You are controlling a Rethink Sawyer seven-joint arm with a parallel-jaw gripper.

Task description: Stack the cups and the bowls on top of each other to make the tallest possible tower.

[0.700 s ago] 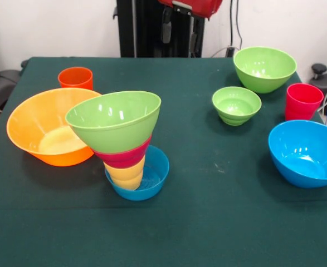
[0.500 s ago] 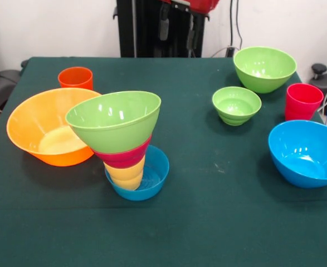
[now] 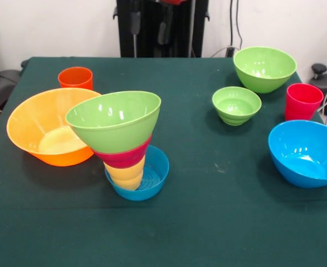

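The tower (image 3: 124, 150) stands left of the table's middle: a small blue bowl (image 3: 152, 181) at the bottom, the ribbed yellow cup (image 3: 125, 175) in it, a small red bowl (image 3: 124, 157), and a big green bowl (image 3: 114, 119) on top. It leans left toward the very wide orange bowl (image 3: 46, 130). The orange cup (image 3: 75, 78) stands behind that bowl. At the right are a big green bowl (image 3: 264, 68), a small green bowl (image 3: 237, 104), the red cup (image 3: 303, 101) and the big blue bowl (image 3: 307, 153). My gripper (image 3: 150, 25) hangs high at the top edge, open and empty, far from everything.
The dark green table (image 3: 208, 222) ends close behind the far bowls, in front of the black pedestal (image 3: 152, 44). The red cup and the big blue bowl stand near the right edge. Cables and a black object lie beyond the right edge.
The gripper has moved left along the top edge and a little upward. The bowls, cups and tower have not moved.
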